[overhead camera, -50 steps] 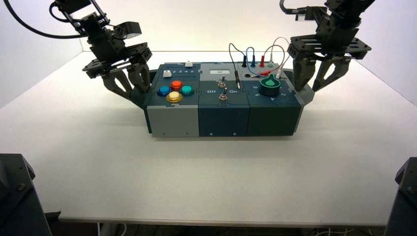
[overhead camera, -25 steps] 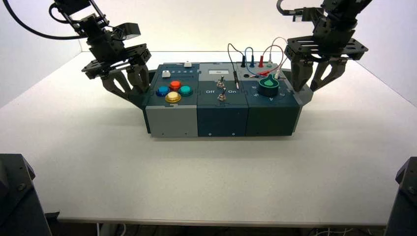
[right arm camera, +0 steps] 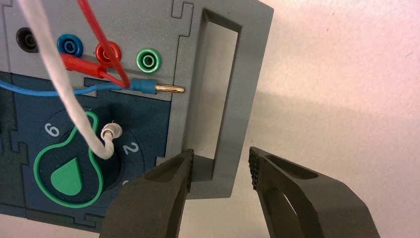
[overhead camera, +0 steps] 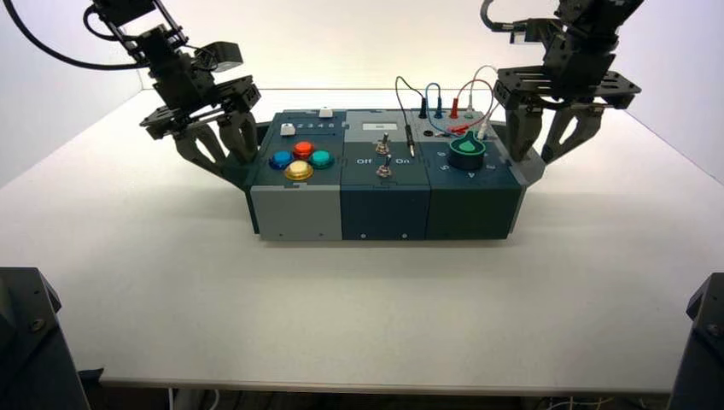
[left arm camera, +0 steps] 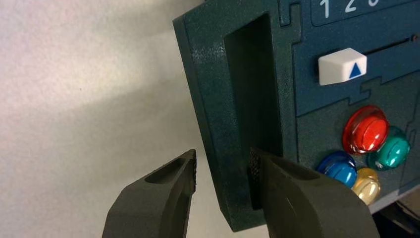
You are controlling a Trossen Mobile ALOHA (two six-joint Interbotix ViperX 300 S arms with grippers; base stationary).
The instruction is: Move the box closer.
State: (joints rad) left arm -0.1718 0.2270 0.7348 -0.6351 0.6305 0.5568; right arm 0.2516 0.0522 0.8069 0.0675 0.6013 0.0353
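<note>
The box (overhead camera: 384,201), dark teal and grey, stands across the middle of the white table. My left gripper (overhead camera: 218,149) is open astride the box's left side handle (left arm camera: 223,99): one finger (left arm camera: 297,198) sits in the handle's slot, the other (left arm camera: 153,203) stands clear outside. My left gripper (left arm camera: 223,161) is close to the four round buttons (left arm camera: 366,129). My right gripper (overhead camera: 538,141) is open over the grey right handle (right arm camera: 242,99), one finger in the slot, one outside with a gap. My right gripper (right arm camera: 220,158) is beside the green knob (right arm camera: 67,168).
Coloured wires (overhead camera: 444,107) loop above the box's right rear. A white slider (left arm camera: 341,66) with a blue triangle lies next to the left handle. Two toggle switches (overhead camera: 385,155) stand on the middle panel. Dark robot bases (overhead camera: 26,342) (overhead camera: 704,342) flank the table's near edge.
The box has barely moved, with both grippers still at its handles. Both stay open.
</note>
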